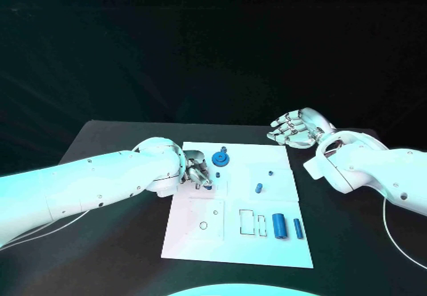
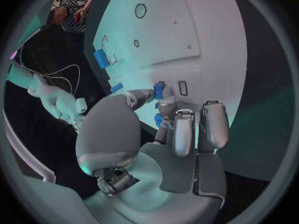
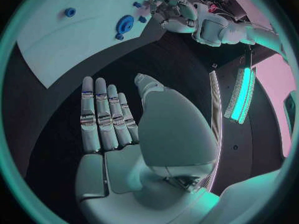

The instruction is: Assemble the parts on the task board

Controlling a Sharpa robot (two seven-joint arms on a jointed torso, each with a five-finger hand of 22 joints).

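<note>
The white task board (image 1: 233,246) lies mid-table. My left hand (image 1: 197,172) hovers over its left half and pinches a small blue part (image 2: 159,90) between thumb and a finger, close to a rectangular slot (image 2: 182,88); the part peeks out under the fingers (image 1: 208,186). A blue gear (image 1: 219,160) sits at the board's far side, also seen as the gear (image 3: 126,22). A small blue peg (image 1: 259,187) lies mid-board. A blue cylinder (image 1: 279,226) and a thinner blue bar (image 1: 298,228) lie near the front right. My right hand (image 1: 298,127) is raised beyond the far right corner, fingers straight, holding nothing.
Outlined slots (image 1: 247,222) and round holes (image 1: 203,225) mark the board's front half. A tiny blue piece (image 1: 269,172) stands right of the gear. Black table (image 1: 356,246) surrounds the board, with bare room on both sides.
</note>
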